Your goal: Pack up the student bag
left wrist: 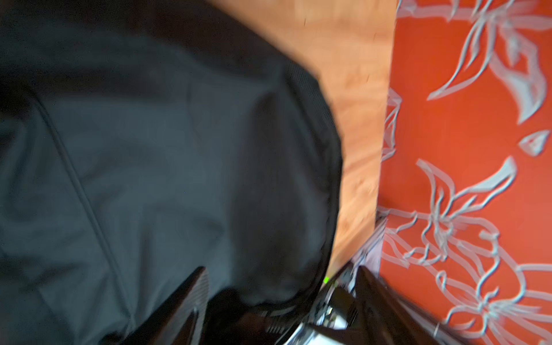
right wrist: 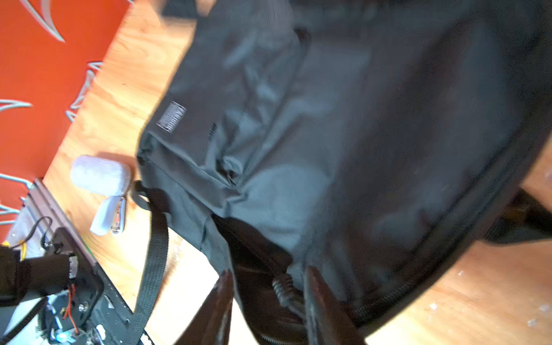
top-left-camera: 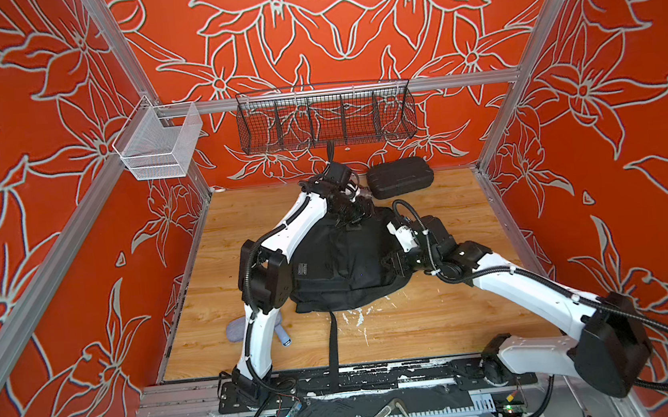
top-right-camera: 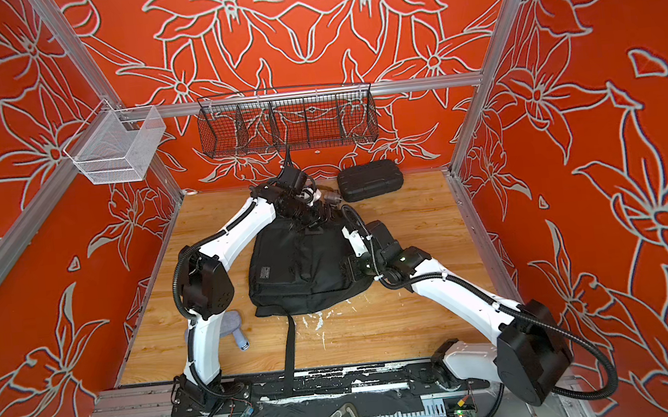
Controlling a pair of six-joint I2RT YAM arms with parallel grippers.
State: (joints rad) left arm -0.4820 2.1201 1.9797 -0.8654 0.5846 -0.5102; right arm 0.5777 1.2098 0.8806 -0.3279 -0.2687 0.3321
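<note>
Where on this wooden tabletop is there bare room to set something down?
Bare wood lies left of the student bag toward the side wall, and right of it below the black case. The middle is crowded: bag, both arms, the long strap, a grey rounded case near the front-left.

Objects on and above the wooden table [top-left-camera: 439, 316].
A black case [top-left-camera: 399, 177] lies beneath the wire basket [top-left-camera: 326, 120]; a white mesh bin [top-left-camera: 159, 145] hangs left.

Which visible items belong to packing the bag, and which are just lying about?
Job:
student bag
left gripper
right gripper

Lying about:
black hard case
grey rounded case
light-blue stapler
wire basket
white mesh basket
</note>
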